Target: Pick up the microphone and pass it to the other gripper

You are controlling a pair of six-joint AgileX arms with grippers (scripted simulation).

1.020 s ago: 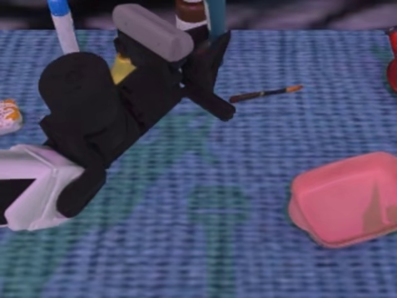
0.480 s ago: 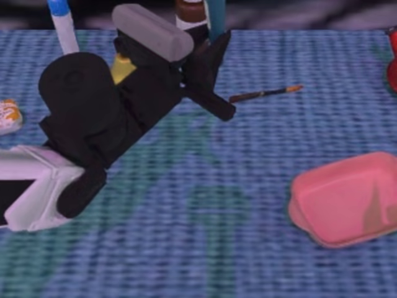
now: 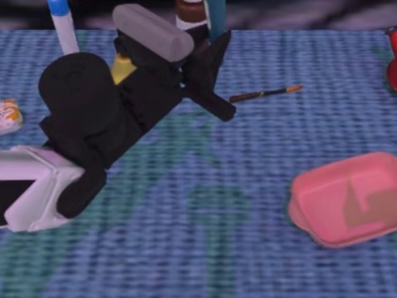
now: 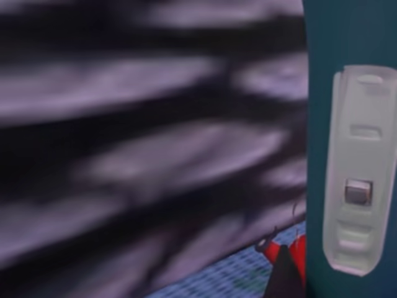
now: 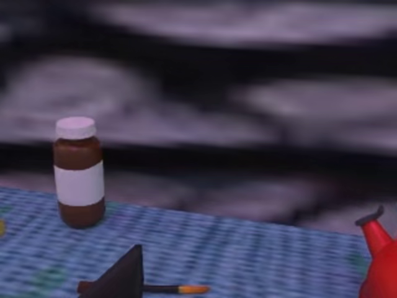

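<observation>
Holding the slim teal-handled toy microphone (image 3: 216, 15) upright at the counter's (image 3: 248, 248) far edge: left end effector (image 3: 208, 71), black wedge fingers clamped on the handle.
- Risk: microphone slipping or tilting during handover; cause, narrow grip on a tapering handle.
- Right end effector: barely visible, finger state cannot be told.
- Nearby: brown white-capped bottle (image 5: 78, 172) just behind, thin brown paintbrush (image 3: 265, 94) beside, pink tray (image 3: 347, 198) and red vessel (image 3: 392, 62) well apart.

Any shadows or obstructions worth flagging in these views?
Top view: a dark shadow patch lies on the pink dish, and the left arm hides most of the microphone. Left wrist view: the microphone fills one edge, close up. Right wrist view: a black gripper finger hides part of the paintbrush.
</observation>
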